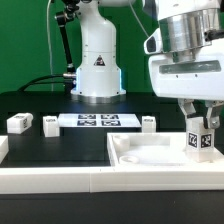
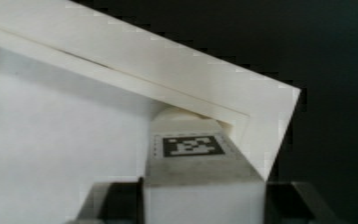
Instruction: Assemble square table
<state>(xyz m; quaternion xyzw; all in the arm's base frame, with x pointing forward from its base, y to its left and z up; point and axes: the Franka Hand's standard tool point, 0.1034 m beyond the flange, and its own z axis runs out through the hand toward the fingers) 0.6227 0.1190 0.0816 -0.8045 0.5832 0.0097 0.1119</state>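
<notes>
Leg-seating at a corner, judging by the pose. Small white plastic block leg (image 1: 200, 143) with a black-and-white square tag, clamped upright between the two dark fingers (image 2: 119, 203) of the white-cased gripper (image 1: 200, 126), jaws closed on its sides. Held at a corner of the large white plastic square top (image 1: 150, 158) with raised rim, toward the exterior view's right, that top flat on the black table surface (image 1: 60, 150). In the wrist view, leg tight against the rim's corner or just beside it; actual contact not resolvable. Round socket-like recesses visible near the top's corners in the exterior view. Three more small white legs (image 1: 48, 124) well apart on the black surface, two on one side and one on the other of the flat white marker board (image 1: 97, 121). For a clean seat: keep the leg plumb, hold the grip firm, centre on the corner fitting before any downward push, descend slowly, and avoid side load on the rim, likely enough to slide the apparently unfixed top. If a screw fit, start the turn only once square.
</notes>
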